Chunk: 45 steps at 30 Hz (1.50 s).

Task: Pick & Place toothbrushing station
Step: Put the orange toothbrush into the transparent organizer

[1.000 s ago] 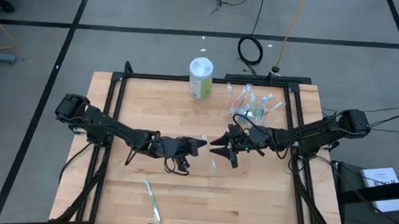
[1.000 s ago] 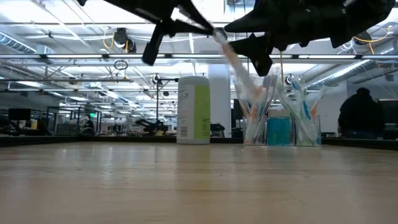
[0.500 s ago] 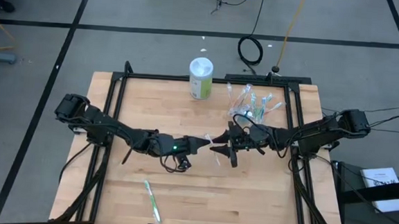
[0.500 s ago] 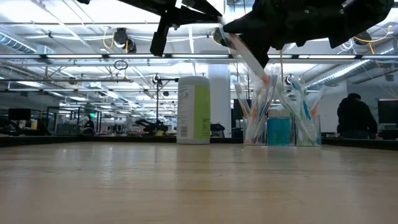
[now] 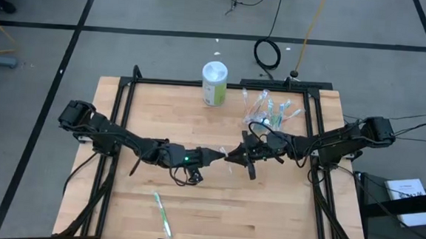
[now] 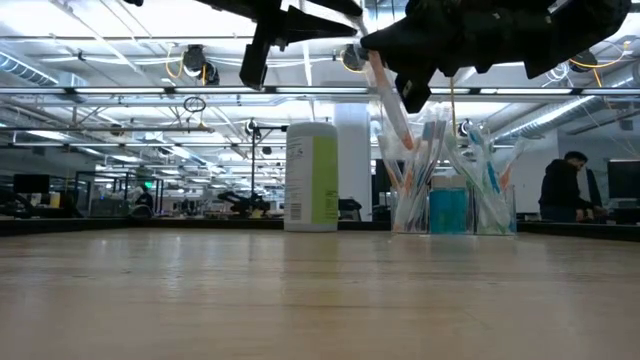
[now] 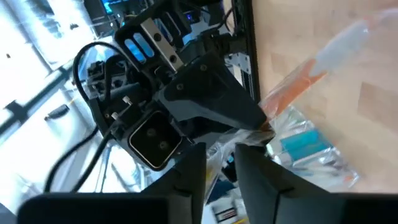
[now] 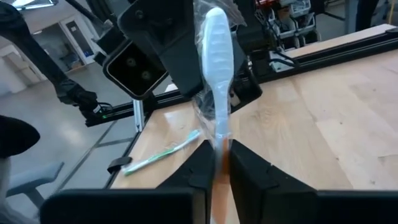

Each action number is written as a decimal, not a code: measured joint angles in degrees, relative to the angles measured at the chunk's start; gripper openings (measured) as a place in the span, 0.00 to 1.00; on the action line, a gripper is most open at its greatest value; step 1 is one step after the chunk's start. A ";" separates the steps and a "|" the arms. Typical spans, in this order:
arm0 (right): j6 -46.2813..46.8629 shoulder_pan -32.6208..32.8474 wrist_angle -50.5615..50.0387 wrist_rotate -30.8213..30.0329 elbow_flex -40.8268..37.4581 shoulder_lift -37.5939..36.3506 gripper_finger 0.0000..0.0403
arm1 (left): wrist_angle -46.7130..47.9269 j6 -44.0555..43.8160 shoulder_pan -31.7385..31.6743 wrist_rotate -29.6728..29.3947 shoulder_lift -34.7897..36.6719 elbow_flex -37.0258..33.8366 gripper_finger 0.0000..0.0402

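Most of the station is looking set up already: a clear cup point(image 5: 269, 112) at the far right part of the tabletop point(image 5: 164, 183) is bristling with wrapped toothbrushes point(image 6: 470, 160), with a teal toothpaste tube point(image 6: 449, 210) showing among them in the low view. A white-and-green canister point(image 5: 214, 83) is standing just left of that cluster. One green toothbrush point(image 5: 162, 213) is lying alone near the front edge, well apart from the cup, so at least that one is left to move, I'd judge.

Above the middle of the tabletop the two arms are meeting over an orange-handled wrapped toothbrush point(image 8: 216, 106), held in the air. The right tool point(image 5: 238, 158) is pinching it, its fingers pressed onto the handle just below the white head, as its own wrist view is showing. The left tool point(image 5: 220, 154) is sitting right against the same brush, its fingers point(image 7: 252, 165) slightly parted with a narrow gap between them; they are no longer looking clamped on it. To me this is reading as a handover, the brush not yet in the cup
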State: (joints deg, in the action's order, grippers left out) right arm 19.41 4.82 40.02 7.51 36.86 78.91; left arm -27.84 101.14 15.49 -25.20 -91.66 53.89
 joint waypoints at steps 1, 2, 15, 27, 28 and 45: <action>0.40 0.00 0.01 0.00 0.00 0.00 0.08 | 0.00 -1.55 0.03 0.08 0.00 0.00 0.24; 0.72 0.00 -0.02 0.02 0.00 0.00 0.08 | 0.03 -2.96 0.15 0.08 0.00 0.00 0.25; -8.66 -0.22 -22.59 -13.48 0.04 -12.10 0.04 | -0.55 -25.98 2.60 -4.84 0.00 0.00 0.46; -9.38 6.37 -39.54 -57.47 -5.33 -33.37 0.04 | -0.81 -50.26 2.28 -11.38 0.00 0.00 0.47; -9.80 6.66 -38.28 -60.68 -7.00 -34.48 0.04 | -0.90 -51.77 2.04 -11.38 0.02 0.00 0.47; -23.61 0.63 7.46 -72.03 -35.62 -37.20 0.05 | -0.19 -59.73 -3.40 -10.85 0.09 0.00 0.43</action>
State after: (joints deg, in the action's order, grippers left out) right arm -4.20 5.45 47.48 -64.52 1.24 41.72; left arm -28.03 41.41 12.09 -36.05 -91.57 53.89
